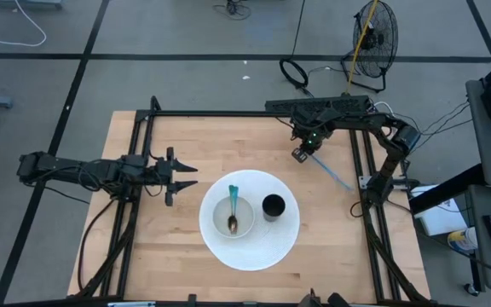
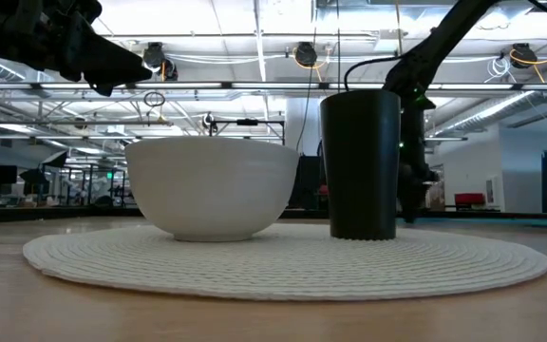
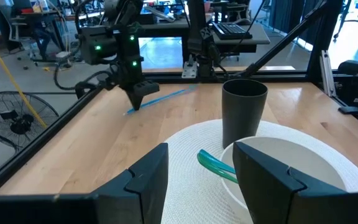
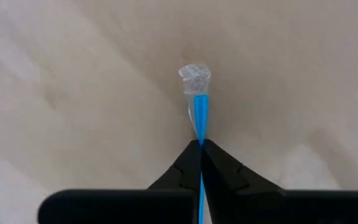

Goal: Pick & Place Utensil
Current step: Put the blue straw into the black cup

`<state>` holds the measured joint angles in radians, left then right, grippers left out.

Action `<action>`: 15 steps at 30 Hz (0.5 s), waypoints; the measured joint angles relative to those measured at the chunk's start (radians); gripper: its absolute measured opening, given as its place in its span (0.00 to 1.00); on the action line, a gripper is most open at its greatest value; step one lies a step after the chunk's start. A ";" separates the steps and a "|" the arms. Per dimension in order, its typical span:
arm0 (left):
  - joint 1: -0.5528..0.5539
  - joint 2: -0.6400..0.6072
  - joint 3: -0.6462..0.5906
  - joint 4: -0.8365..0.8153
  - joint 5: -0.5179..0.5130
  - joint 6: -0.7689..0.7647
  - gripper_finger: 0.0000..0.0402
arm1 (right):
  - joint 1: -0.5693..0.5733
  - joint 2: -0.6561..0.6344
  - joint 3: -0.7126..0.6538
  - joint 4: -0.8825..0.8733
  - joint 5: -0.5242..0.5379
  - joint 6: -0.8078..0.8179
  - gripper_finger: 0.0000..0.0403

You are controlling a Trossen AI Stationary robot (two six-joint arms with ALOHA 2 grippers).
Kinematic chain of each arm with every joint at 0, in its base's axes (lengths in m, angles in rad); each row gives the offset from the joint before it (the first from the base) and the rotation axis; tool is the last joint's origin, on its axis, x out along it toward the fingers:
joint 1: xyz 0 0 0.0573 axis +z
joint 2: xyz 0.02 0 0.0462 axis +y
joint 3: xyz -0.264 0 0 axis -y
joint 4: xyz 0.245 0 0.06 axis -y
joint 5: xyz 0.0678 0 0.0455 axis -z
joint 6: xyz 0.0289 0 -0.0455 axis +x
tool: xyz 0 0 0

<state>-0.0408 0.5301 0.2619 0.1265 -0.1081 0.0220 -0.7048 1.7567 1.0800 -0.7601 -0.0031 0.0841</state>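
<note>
Near far right table edge: right gripper [image 4: 201, 144] clenched on thin blue straw [image 4: 200, 118]. Risk: slipping or pivoting during lift, narrow grip.

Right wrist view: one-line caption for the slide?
Right pincer shut on a blue straw, its plastic-wrapped tip pointing at the wood table.

overhead looks straight down; low looks level across placemat [image 2: 283, 261]; wrists look close.
</note>
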 joint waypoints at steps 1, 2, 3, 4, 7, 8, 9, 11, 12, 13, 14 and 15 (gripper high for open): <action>0.000 0.000 0.000 0.000 0.000 -0.001 0.46 | 0.000 -0.008 -0.002 -0.005 -0.001 -0.002 0.00; 0.000 0.000 0.000 0.000 0.000 -0.001 0.46 | 0.001 -0.019 -0.002 -0.011 0.003 -0.004 0.00; 0.000 0.000 0.000 0.000 0.000 -0.001 0.46 | 0.003 -0.033 -0.002 -0.010 0.001 -0.007 0.00; 0.000 0.000 0.000 0.000 0.000 -0.001 0.46 | 0.005 -0.048 -0.002 -0.004 0.001 -0.009 0.00; 0.000 0.000 0.000 0.000 -0.006 -0.001 0.46 | 0.018 -0.098 0.000 -0.002 -0.001 -0.018 0.00; -0.001 0.000 0.000 0.000 -0.006 -0.001 0.46 | 0.024 -0.119 0.000 -0.003 -0.001 -0.018 0.00; -0.001 0.000 0.000 0.000 -0.008 -0.001 0.46 | 0.030 -0.142 0.000 -0.003 -0.002 -0.018 0.00; -0.001 0.000 0.000 0.002 -0.008 -0.001 0.46 | 0.042 -0.189 0.000 0.001 -0.002 -0.018 0.00; -0.001 0.000 0.000 0.003 -0.008 -0.001 0.46 | 0.050 -0.213 0.000 0.004 -0.001 -0.018 0.00; -0.001 0.000 0.000 0.003 -0.009 -0.001 0.46 | 0.059 -0.239 0.000 0.009 -0.001 -0.018 0.00; -0.001 0.000 0.000 0.003 -0.012 -0.001 0.46 | 0.068 -0.267 0.000 0.015 -0.002 -0.018 0.00; -0.001 0.000 0.000 0.003 -0.016 -0.001 0.46 | 0.077 -0.293 0.000 0.024 -0.002 -0.018 0.00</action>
<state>-0.0414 0.5301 0.2619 0.1295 -0.1244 0.0208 -0.6278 1.4634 1.0798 -0.7362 -0.0055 0.0662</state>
